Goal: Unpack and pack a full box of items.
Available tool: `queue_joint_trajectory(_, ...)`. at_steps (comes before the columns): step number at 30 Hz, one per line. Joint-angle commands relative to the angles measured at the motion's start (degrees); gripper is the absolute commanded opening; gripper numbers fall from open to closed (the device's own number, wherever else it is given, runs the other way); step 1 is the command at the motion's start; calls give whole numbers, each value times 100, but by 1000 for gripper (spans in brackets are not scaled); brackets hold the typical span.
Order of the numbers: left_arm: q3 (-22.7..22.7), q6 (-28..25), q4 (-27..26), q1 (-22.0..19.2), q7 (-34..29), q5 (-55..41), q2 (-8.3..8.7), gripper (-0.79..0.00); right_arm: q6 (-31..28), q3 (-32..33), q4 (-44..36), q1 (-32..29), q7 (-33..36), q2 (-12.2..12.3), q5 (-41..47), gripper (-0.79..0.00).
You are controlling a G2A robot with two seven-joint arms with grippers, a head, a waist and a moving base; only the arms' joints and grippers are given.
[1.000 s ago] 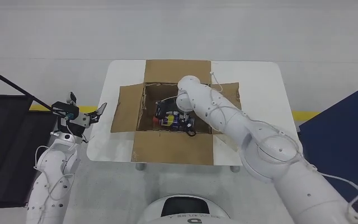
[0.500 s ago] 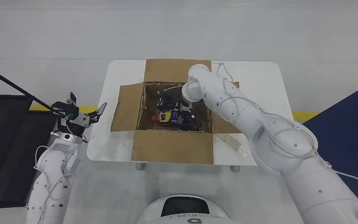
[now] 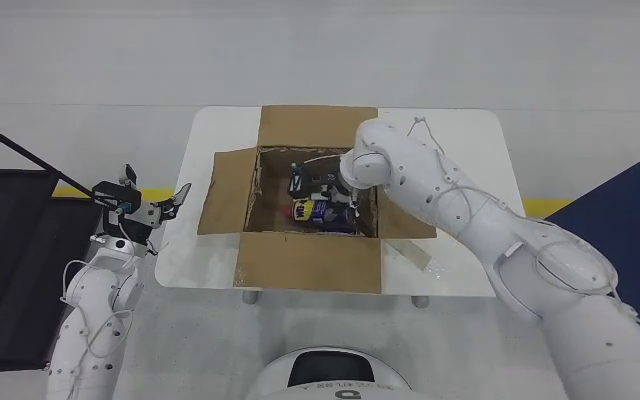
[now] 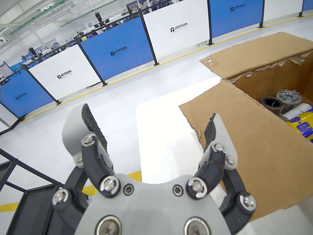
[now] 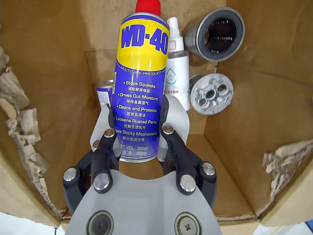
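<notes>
The right gripper (image 5: 137, 103) is clenched on the lower body of the blue-and-yellow spray can (image 5: 141, 74), red cap pointing away from the wrist, inside the open cardboard box (image 5: 244, 99) on the table (image 3: 200, 250). A small blue can (image 5: 104, 91) is mostly hidden behind it; a white spray bottle (image 5: 177, 74) lies just beside. The left gripper (image 4: 149, 111) hangs spread and empty off the table's edge.

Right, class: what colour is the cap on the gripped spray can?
Red cap on the spray can; best seen in the right wrist view.
</notes>
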Motion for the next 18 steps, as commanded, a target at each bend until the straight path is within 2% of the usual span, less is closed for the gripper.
queue_joint_trajectory(1, 0, 0, 0, 0, 0, 0, 0, 0, 108, 175, -336, -134, 124, 168, -12, -785)
queue_joint_trajectory(2, 0, 0, 0, 0, 0, 0, 0, 0, 159, 265, -491, -207, 172, 248, -29, -733)
queue_joint_trajectory(3, 0, 0, 0, 0, 0, 0, 0, 0, 203, 344, -640, -276, 220, 320, -69, -570)
queue_joint_trajectory(8, 0, 0, 0, 0, 0, 0, 0, 0, 556, 576, -1002, -526, 258, 505, -320, -409)
queue_joint_trajectory(9, 0, 0, 0, 0, 0, 0, 0, 0, 599, 593, -1006, -547, 245, 511, -344, -286)
queue_joint_trajectory(10, 0, 0, 0, 0, 0, 0, 0, 0, 632, 615, -1012, -564, 219, 516, -340, -65)
queue_joint_trajectory(11, 0, 0, 0, 0, 0, 0, 0, 0, 655, 647, -1026, -579, 163, 520, -329, 0)
queue_joint_trajectory(18, 0, 0, 0, 0, 0, 0, 0, 0, 652, 672, -1041, -585, 129, 525, -322, 0)
